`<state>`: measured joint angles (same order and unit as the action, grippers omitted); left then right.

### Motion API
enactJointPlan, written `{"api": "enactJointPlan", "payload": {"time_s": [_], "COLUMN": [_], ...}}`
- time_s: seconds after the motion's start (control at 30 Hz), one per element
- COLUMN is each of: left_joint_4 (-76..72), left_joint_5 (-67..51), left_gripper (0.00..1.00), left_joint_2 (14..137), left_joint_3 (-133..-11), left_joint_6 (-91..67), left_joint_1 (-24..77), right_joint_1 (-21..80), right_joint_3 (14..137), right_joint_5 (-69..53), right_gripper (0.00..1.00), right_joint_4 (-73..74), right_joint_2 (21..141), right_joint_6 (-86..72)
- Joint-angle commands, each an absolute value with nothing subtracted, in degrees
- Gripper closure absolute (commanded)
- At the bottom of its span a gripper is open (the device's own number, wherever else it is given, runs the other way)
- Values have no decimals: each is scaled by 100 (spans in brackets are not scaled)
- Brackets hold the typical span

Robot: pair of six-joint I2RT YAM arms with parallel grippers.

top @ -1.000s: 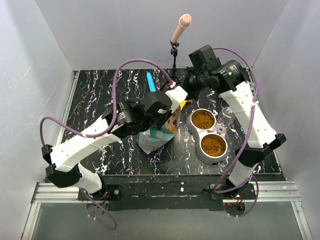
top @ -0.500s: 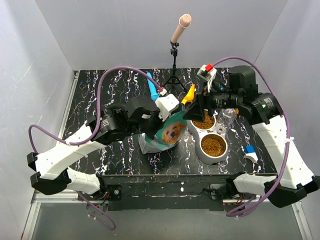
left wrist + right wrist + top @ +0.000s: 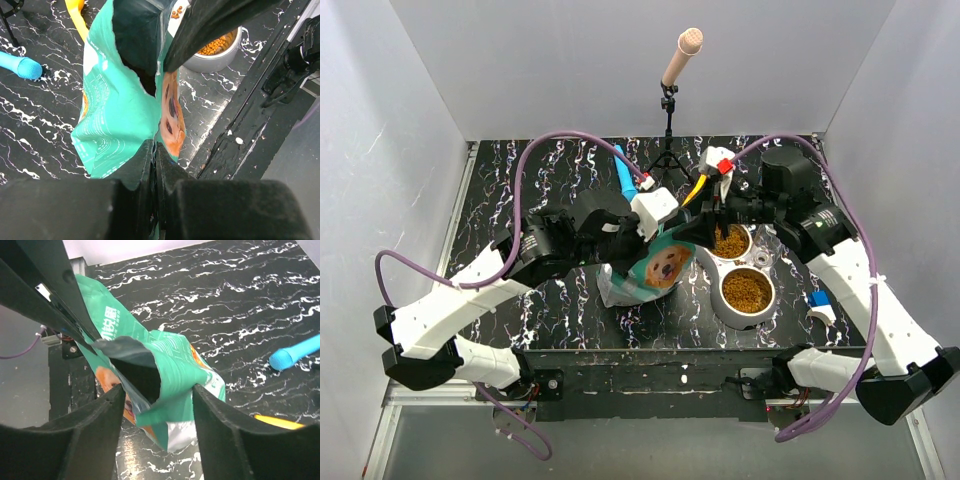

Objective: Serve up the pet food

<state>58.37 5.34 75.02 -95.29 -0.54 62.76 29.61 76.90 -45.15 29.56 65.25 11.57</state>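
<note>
1. Found at the centre of the top view, just left of the double bowl (image 3: 761, 262): the pet food bag (image 3: 660, 270), tilted, dog picture facing up.
2. Pinched at one edge by the left gripper (image 3: 154, 155), pressed together on the teal foil at the bottom centre of the left wrist view.
3. Met at its open mouth by the right gripper (image 3: 157, 388), spread wide, a corner of the mouth between both fingers; touching or not, impossible to tell.
4. Brown kibble (image 3: 747, 290) in both cups.
5. Compared with half a second before: right arm shifted to the left, closer over the upper cup; bag and left arm in almost the same place.
</note>
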Motion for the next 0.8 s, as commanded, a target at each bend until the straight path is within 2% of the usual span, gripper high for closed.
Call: {"api": "enactJointPlan", "payload": {"time_s": [0.0, 0.07, 0.17, 0.23, 0.27, 0.3, 0.33, 0.37, 0.47, 0.67, 0.77], "left_joint_4": [5273, 5352, 5449, 5571, 5746, 5939, 6229, 6475, 7196, 8294, 9445], "left_joint_5": [613, 1079, 1738, 1932, 2134, 2397, 2626, 2872, 3032, 2602, 2970], "left_gripper": [100, 96, 81, 50, 39, 30, 26, 23, 17, 23, 17], "left_joint_2": [7374, 7400, 7383, 7374, 7391, 7383, 7374, 7357, 7269, 7443, 7944], "left_joint_3": [-9949, -10019, -10064, -10063, -10116, -10195, -10300, -10388, -10721, -11635, -12758], "left_joint_6": [-236, -456, -983, -1273, -1475, -1729, -2036, -2317, -3249, -4745, -5376], "left_joint_1": [6275, 6275, 6275, 6275, 6275, 6275, 6267, 6258, 6214, 6196, 6135], "right_joint_1": [3217, 3226, 3226, 3226, 3226, 3226, 3226, 3217, 3217, 3068, 3015], "right_joint_3": [8103, 8077, 7736, 7550, 7532, 7550, 7593, 7620, 7664, 7673, 7813], "right_joint_5": [-4710, -4711, -4728, -4729, -4676, -4589, -4483, -4404, -4228, -3762, -3876], "right_gripper": [43, 51, 55, 60, 69, 84, 93, 99, 99, 99, 99], "right_joint_4": [2653, 2821, 2656, 2383, 2330, 2312, 2338, 2390, 2496, 2637, 2829], "right_joint_2": [6758, 6759, 6557, 6478, 6495, 6539, 6565, 6592, 6618, 6513, 6583], "right_joint_6": [1468, 1433, 1276, 1082, 1011, 959, 932, 932, 949, 1160, 1291]}}
